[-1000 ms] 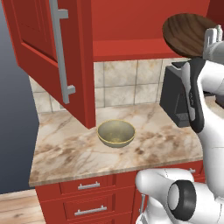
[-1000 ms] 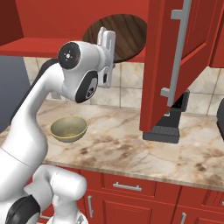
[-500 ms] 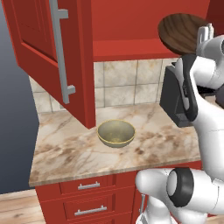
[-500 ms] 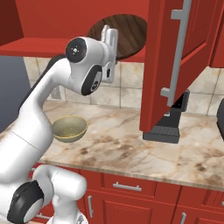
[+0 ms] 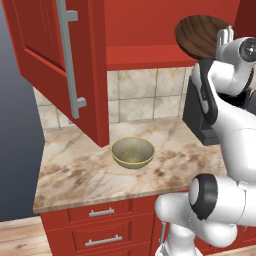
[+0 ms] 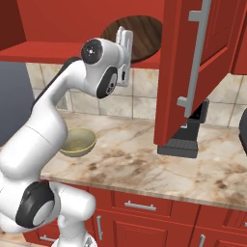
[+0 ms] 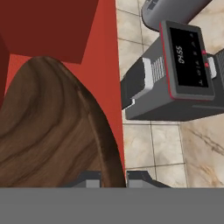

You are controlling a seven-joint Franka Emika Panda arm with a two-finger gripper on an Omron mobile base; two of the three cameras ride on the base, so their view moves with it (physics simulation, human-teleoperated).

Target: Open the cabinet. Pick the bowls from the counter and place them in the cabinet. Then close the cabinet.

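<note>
Red raised-panel doors of the cabinet stand swung open on both sides of your arm; the right door's silver bar handle hangs just in front of a dark grey appliance on the counter. In the hand view that appliance shows a digital display beside the tiled backsplash. Note 2 bowls. The dark brown wood-grained bowl is tilted on edge at the cabinet shelf's front lip, its rim pinched between the closed jaws of the gripper. The olive-tan bowl sits upright on the counter, yellowish rim up, near the left door's lower corner and above the red drawers.
</note>
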